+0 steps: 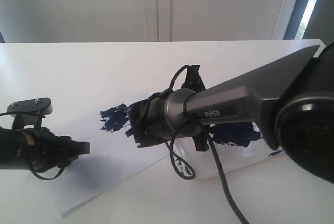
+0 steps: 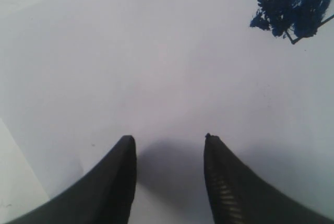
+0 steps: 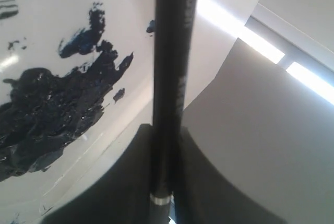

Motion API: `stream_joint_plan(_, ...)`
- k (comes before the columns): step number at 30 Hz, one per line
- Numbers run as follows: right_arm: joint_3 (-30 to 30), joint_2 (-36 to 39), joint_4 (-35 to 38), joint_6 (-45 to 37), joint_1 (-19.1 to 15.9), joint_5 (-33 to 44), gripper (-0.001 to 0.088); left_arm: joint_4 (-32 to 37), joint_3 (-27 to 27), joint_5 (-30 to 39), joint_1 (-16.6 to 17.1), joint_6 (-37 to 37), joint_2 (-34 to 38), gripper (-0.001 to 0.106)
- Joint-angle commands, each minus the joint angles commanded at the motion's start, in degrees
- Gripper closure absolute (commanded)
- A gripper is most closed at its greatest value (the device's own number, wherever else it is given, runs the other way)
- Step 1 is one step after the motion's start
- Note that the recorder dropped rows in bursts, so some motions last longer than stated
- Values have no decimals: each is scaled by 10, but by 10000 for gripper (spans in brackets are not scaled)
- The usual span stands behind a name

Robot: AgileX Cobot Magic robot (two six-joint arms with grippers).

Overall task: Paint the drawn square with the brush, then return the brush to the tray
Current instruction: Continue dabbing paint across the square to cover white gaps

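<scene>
Right claw [image 3: 166, 132] is being held clamped on the brush [image 3: 169, 51]: the thin black handle is being pinched between the jaws and is being seen above the tray [image 3: 42, 41], beside its dark puddle [image 3: 47, 114]. The bristle end is being hidden in every view. The left claw [image 2: 168, 138] is being held spread and empty, low over bare paper [image 2: 156, 67]. The square [image 1: 115, 117] is being shown as a ragged blue blotch on the paper, between the two claws in the exterior view; the tray is lying under the right forearm, just beside the paper.

Three troubles are being judged possible. A thin round handle is being gripped by narrow jaws, so it could be swivelled or dropped in a quick wrist turn. A loaded tip could be dragged across clean paper, and paint would be left outside the blotch. A cable [image 1: 223, 185] is hanging from the right wrist near the tray, and it could be drawn through the puddle or caught on the rim.

Room is being offered mainly on the far side, where the table [image 1: 78, 67] is lying bare up to its back edge. One edge of the paper is lying just beside the left claw, so little margin is being left there. Space over the tray is being crowded by the right arm.
</scene>
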Motion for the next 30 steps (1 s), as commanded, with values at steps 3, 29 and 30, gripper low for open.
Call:
stream_joint_plan(3, 0, 0, 1, 0, 11, 0, 868, 0, 0, -2, 0, 0, 0, 574)
stream_joint_plan(29, 30, -69, 102, -16, -10, 0, 868, 0, 0, 5, 0, -6, 0, 574)
stream_joint_plan(30, 33, -69, 104, -16, -8, 0, 868, 0, 0, 5, 0, -6, 0, 574)
